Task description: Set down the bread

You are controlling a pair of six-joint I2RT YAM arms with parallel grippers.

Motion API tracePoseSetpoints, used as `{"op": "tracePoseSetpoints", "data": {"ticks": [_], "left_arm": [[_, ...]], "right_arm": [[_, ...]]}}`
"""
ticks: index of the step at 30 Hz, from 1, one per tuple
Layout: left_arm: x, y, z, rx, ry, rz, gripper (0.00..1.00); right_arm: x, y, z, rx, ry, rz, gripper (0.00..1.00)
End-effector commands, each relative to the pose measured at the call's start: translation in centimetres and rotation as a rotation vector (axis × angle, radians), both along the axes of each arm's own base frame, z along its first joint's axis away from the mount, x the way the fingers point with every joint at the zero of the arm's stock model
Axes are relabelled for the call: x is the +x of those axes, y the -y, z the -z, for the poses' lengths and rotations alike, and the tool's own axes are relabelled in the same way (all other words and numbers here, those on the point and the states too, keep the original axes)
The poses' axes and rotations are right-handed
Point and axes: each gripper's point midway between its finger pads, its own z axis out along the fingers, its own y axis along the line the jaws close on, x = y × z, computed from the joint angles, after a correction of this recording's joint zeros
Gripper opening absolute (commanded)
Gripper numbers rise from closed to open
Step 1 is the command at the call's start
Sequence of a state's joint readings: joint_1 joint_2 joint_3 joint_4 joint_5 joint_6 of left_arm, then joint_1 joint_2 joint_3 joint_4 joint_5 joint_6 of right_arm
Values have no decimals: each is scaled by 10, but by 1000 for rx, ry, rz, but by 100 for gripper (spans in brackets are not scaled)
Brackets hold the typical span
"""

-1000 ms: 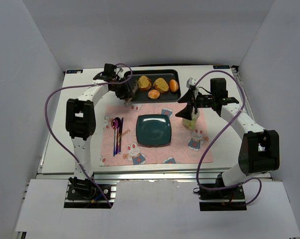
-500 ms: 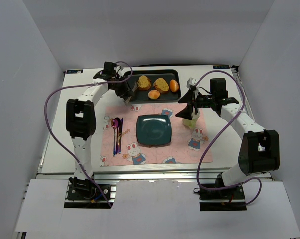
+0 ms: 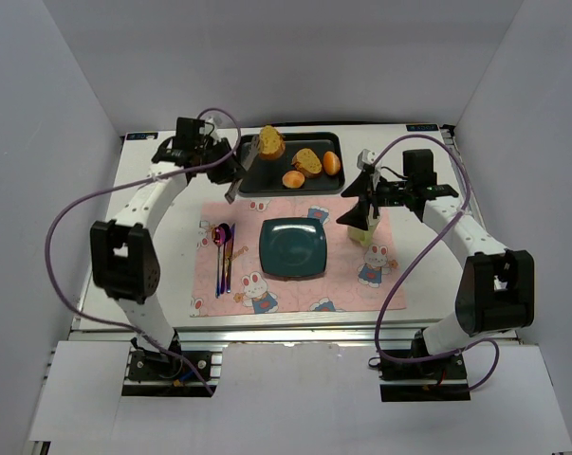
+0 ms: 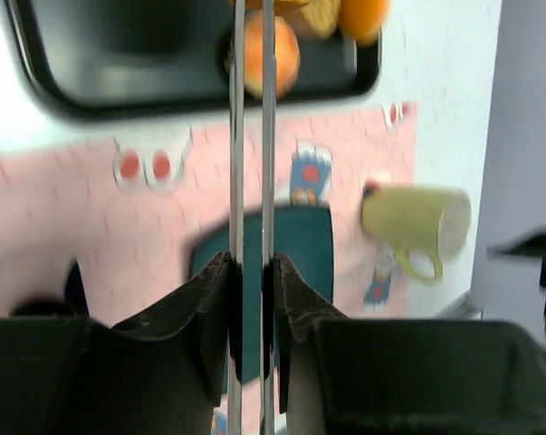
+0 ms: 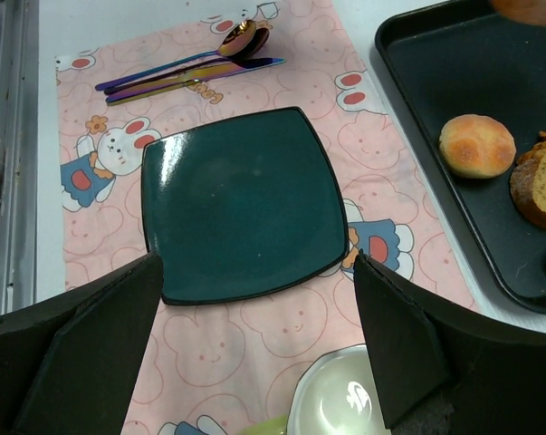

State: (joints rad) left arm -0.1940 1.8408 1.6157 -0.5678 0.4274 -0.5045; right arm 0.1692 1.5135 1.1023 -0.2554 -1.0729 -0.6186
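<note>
My left gripper (image 4: 252, 272) is clamped on thin metal tongs (image 4: 235, 163), squeezing their two blades nearly together. The bread (image 3: 271, 142) is caught at their tips, at the upper-left corner of the black tray (image 3: 265, 176) in the top view. My right gripper (image 5: 254, 263) is spread wide, holding nothing, just above a yellow-green mug (image 3: 361, 230). A teal plate (image 5: 241, 204) lies on a pink bunny placemat (image 3: 347, 284) on the white table (image 3: 186, 204), with pale walls around.

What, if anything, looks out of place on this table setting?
One bread slice is not lying in the black tray with the rest: it hangs over the tray's far-left corner, pinched in tongs that the left pincer holds. Nothing looks spilled.
</note>
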Motion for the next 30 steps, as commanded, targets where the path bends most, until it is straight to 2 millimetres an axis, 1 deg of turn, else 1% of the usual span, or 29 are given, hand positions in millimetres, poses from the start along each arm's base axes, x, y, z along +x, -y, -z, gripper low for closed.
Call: {"op": "tracePoseSetpoints", "data": {"ticks": [1,2,3,4,5,6,7,8,9,12,15,18,19,21,22,24,25,27,30], "left_arm": [[-51,16,-27,-47,55,100,0],[-75,16,-21,-46,36,114,0],[-89,20,-18,-48,29,133,0],[-106,31,-16,-55,18,160,0],[-129,32,-10,-55,3,175,0],[-141,35,-8,-53,-7,185,0],[-157,43,-4,-46,-19,208,0],[-169,44,0,-39,-38,217,0],[-187,46,5,-36,-52,234,0],[-212,44,17,-18,-82,250,0],[-223,45,28,-4,-107,267,1],[-229,40,41,52,-137,286,5],[-231,38,45,72,-153,288,12],[-229,36,49,92,-154,283,19],[-228,36,48,95,-152,282,27],[-227,35,49,110,-151,288,33],[-227,33,49,123,-157,289,39],[-225,30,49,149,-154,290,42],[-223,30,44,151,-140,290,46]], "right_arm": [[1,3,-29,7,98,-10,89],[1,4,-31,2,110,-5,89],[2,5,-32,-1,117,-1,89],[3,6,-33,-4,123,3,90],[3,6,-33,-6,126,3,89],[3,6,-35,-7,133,2,89],[2,6,-33,-11,118,0,90],[1,6,-32,-13,113,-3,89],[2,6,-32,-14,110,-4,89],[0,6,-29,-16,83,-6,89],[0,6,-30,-13,65,-5,89],[0,6,-31,-15,60,-2,89],[1,6,-32,-16,68,0,89],[-1,6,-32,-16,64,-1,89],[-1,7,-32,-15,62,1,89],[-2,7,-33,-15,67,3,89],[-3,7,-34,-16,71,6,89],[-4,8,-33,-17,69,9,90],[-5,8,-32,-19,68,10,89]]}}
